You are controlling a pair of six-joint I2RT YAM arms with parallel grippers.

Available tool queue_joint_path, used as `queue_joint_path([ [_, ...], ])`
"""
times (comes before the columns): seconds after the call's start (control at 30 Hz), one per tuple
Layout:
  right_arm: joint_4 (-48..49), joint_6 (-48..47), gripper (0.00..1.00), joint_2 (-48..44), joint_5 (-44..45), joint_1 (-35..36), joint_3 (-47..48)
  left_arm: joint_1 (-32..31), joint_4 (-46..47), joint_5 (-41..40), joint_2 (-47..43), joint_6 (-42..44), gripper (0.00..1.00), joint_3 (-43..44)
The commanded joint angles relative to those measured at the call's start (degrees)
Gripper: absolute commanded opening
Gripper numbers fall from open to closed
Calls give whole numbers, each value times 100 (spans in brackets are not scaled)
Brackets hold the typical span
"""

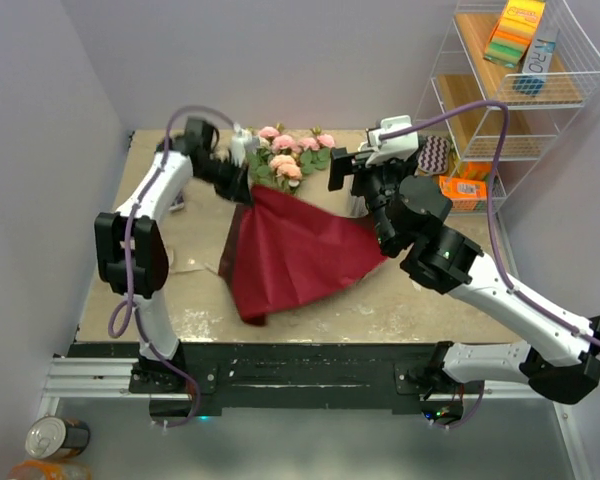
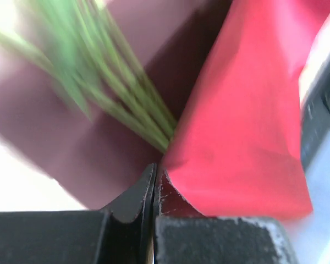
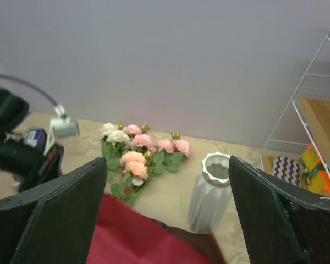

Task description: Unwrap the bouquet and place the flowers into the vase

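Two hands: left hand clamped fully closed at the top corner of the dark red paper, beside the green stems; can't tell if paper is caught. Right hand spread wide, holding nothing. Flowers lie at the back of the surface, vase upright just right of them.

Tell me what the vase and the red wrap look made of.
The vase: probably ceramic, white, soft sheen; rigid ribbed walls, scalloped rim. The red wrap: looks like matte paper; it holds sharp creases and flat folds, though a stiff nonwoven sheet is possible.
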Motion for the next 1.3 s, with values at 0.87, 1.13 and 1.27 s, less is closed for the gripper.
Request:
queue_joint_path([
  [0.87,-513,-228,96,67,1024,105,550,-3584,-2187,-200,-2414,1059,52,517],
  [1.13,-952,273,97,-109,1280,71,225,-4296,-1861,-342,-2986,777,54,21],
  [1.27,-1321,615,97,-179,1350,44,181,-4385,-2266,238,-3249,1094,56,119],
])
